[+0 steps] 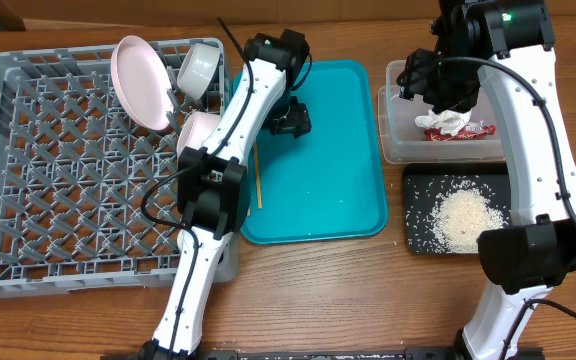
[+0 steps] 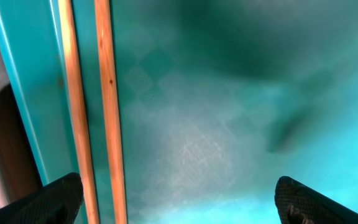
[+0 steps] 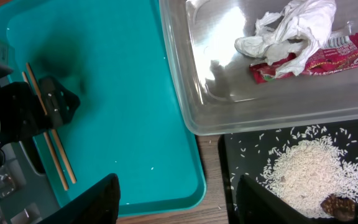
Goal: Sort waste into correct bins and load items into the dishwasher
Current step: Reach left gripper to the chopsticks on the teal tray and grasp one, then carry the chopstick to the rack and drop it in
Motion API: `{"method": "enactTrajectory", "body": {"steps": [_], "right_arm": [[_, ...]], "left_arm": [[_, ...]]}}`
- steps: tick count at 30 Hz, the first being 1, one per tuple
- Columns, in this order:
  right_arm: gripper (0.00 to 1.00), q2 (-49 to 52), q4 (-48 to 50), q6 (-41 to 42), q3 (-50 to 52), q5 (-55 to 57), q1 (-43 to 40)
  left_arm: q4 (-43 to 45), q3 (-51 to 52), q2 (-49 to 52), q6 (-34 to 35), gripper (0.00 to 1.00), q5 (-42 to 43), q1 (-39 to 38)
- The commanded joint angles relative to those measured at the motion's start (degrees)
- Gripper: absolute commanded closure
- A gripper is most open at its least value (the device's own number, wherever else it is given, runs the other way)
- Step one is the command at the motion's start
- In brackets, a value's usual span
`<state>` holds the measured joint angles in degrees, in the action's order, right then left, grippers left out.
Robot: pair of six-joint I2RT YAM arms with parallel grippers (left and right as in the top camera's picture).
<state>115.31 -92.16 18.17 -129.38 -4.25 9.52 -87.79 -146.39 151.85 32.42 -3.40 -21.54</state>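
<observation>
Chopsticks [image 2: 109, 93] lay under the spread left gripper [image 2: 178, 202], along the teal tray's [image 2: 229, 124] left edge.
Thin, stiff, light and likely to roll, they looked best pinched together mid-length; right gripper [image 3: 179, 202] gaped empty too.

Pink plate [image 1: 140, 82] tilted in rack [image 1: 58, 190], chopsticks [image 2: 109, 93] parallel

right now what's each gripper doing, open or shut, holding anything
left gripper: open, holding nothing, just above the chopsticks
right gripper: open, holding nothing
</observation>
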Motion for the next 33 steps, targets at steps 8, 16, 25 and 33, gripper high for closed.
{"method": "enactTrajectory", "body": {"steps": [8, 16, 25, 33], "right_arm": [[0.38, -0.44, 0.22, -0.26, -1.09, 0.09, 0.26], [0.38, -0.44, 0.28, -0.24, -1.09, 0.07, 0.26], [0.38, -0.44, 0.31, -0.24, -1.09, 0.07, 0.26], [0.34, -0.44, 0.33, -0.24, -1.09, 0.07, 0.26]], "left_arm": [[5.22, 8.72, 0.66, -4.15, 0.03, 1.95, 0.55], [6.01, 10.12, 0.66, -4.13, 0.56, 1.97, 0.52], [5.22, 8.98, 0.0, -4.17, 0.96, 3.43, 0.57], [-7.28, -8.98, -7.1, -9.75, 0.96, 1.68, 0.94]]}}
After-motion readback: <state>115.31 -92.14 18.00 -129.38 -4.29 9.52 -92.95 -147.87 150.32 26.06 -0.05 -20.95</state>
